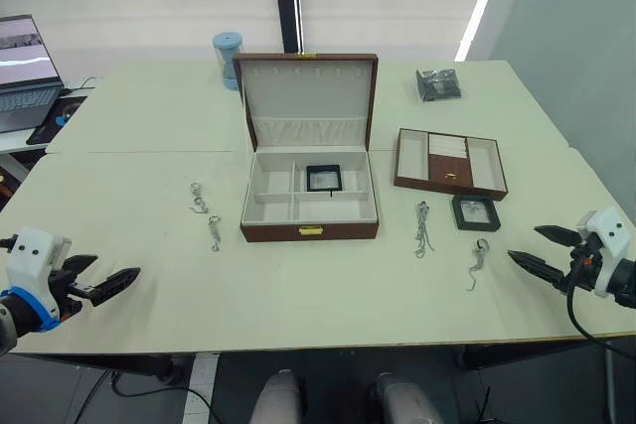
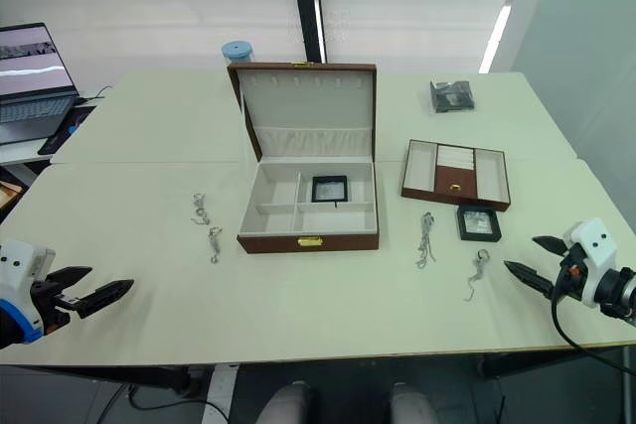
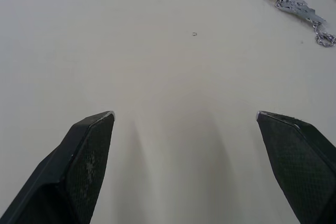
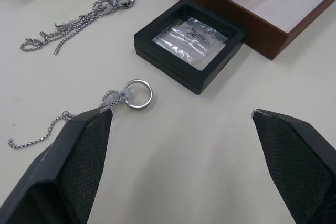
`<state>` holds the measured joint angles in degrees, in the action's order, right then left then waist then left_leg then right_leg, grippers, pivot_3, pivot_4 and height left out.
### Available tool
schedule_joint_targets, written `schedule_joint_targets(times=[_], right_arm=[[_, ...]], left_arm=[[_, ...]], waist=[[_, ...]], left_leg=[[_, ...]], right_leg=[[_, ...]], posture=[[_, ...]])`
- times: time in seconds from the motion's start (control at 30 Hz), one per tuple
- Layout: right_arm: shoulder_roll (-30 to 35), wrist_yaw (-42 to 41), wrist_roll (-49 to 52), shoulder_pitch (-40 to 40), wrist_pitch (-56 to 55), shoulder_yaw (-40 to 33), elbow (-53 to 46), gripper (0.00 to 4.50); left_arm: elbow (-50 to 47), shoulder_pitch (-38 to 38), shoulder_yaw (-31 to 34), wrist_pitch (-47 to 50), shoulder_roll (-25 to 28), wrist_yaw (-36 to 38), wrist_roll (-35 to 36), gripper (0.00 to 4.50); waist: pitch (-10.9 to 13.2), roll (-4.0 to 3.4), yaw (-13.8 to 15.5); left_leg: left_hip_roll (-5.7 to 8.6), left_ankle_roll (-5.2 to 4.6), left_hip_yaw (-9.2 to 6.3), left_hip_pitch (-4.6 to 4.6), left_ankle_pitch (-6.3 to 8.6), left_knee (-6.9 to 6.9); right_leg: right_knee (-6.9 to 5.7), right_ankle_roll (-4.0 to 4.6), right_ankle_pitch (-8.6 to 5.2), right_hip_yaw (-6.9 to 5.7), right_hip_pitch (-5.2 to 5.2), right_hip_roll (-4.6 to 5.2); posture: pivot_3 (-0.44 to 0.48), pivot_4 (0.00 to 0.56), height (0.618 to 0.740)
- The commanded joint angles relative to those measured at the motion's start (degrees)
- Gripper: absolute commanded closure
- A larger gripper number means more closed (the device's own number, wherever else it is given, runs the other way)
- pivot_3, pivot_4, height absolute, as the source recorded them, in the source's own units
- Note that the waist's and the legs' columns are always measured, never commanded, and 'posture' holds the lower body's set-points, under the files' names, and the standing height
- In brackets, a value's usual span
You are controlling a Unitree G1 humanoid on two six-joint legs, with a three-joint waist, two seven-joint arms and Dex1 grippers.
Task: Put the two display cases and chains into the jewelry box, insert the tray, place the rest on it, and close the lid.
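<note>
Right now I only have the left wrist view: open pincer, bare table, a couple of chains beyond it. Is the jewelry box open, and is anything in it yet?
Observer: The jewelry box stands with its lid up, and one display case lies in a rear compartment.
Operator: Where is the other case?
Observer: The second display case lies on the table to the right of the box, just in front of the tray.
Operator: Is the right arm holding anything?
Observer: No, the right pincer is open and empty, low over the table to the right of that case.
</note>
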<state>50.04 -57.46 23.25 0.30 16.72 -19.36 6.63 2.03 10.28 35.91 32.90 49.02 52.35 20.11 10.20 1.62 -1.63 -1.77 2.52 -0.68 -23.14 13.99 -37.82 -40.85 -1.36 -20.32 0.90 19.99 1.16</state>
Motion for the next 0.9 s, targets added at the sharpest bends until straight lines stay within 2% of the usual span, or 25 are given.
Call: schedule_joint_targets(times=[0.03, 0.47, 0.73, 0.9], right_arm=[[1.0, -0.6, -0.1, -0.8, -0.7, -1.1, -0.2, 0.00], [0.5, -0.3, 0.4, -0.3, -0.9, -1.8, -0.2, 0.00], [-0.6, -0.1, 1.0, -0.7, -1.3, -1.2, -1.2, 0.00], [-2.1, -0.7, 3.0, -1.5, 0.5, 0.6, -6.6, 0.00]], left_arm=[[-0.9, -0.3, 0.9, -1.5, 1.0, -0.7, 0.4, 0.02], [0.5, -3.4, -0.8, -1.8, 1.7, -1.3, 0.4, 0.02], [-0.8, -4.8, -2.1, -1.6, 0.1, -3.8, 0.7, 0.02], [-3.0, -5.0, -2.2, -1.5, -2.5, -6.6, 1.2, 0.02]], waist=[[0.0, 0.00, 0.0], [0.0, 0.00, 0.0], [0.0, 0.00, -0.1], [0.0, -0.02, -0.1]], left_leg=[[-0.01, 0.00, 0.00, 0.01, 0.00, 0.00], [-0.01, 0.00, 0.06, 0.12, 0.00, 0.04], [-0.01, 0.00, 0.06, 0.12, 0.01, 0.05], [-0.02, 0.00, 0.08, 0.12, 0.01, 0.06]], right_leg=[[0.00, 0.00, 0.00, 0.00, 0.00, 0.00], [0.01, 0.00, 0.00, 0.05, -0.08, 0.00], [0.05, 0.00, 0.00, 0.05, -0.10, 0.00], [0.04, 0.00, 0.00, 0.07, -0.09, 0.00]], posture=[[0.000, 0.150, 0.740], [0.000, 0.150, 0.740], [0.000, 0.150, 0.740], [0.000, 0.150, 0.740]])
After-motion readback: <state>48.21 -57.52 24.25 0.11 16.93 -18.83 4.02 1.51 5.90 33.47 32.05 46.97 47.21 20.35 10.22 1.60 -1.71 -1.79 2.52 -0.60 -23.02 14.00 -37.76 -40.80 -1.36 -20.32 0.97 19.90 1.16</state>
